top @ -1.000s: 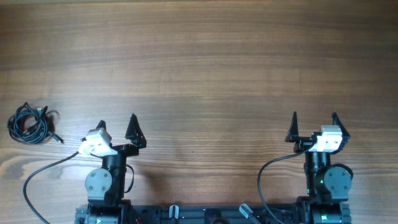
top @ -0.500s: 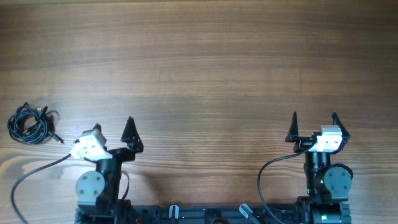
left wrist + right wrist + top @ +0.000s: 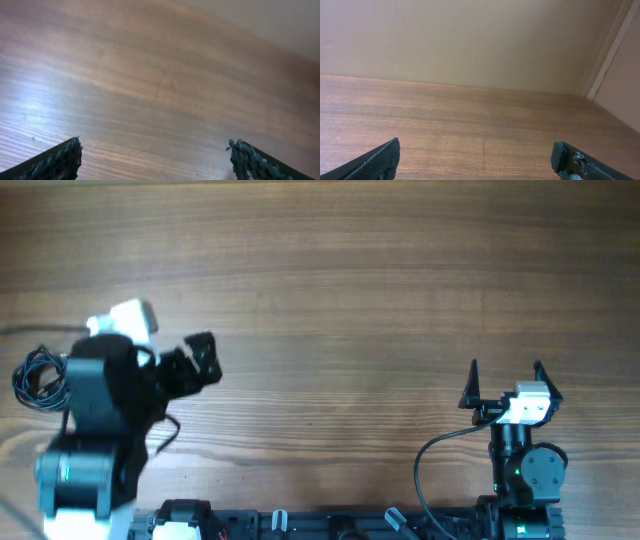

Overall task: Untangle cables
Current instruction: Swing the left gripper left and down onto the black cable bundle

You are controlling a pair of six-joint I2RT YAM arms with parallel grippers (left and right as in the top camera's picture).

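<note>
Cables (image 3: pixel 35 380) are lying as one small knotted bundle at the far left edge of the desk (image 3: pixel 330 270), partly covered by the left arm. Left end effector (image 3: pixel 154 145) is hanging near them, fingers spread wide and holding nothing. Its camera is showing only bare wood, so it should, I think, be aiming toward the bundle and pinching one outer loop, not the knot. Right end effector (image 3: pixel 505 368) is waiting far right, also spread and empty.
</note>
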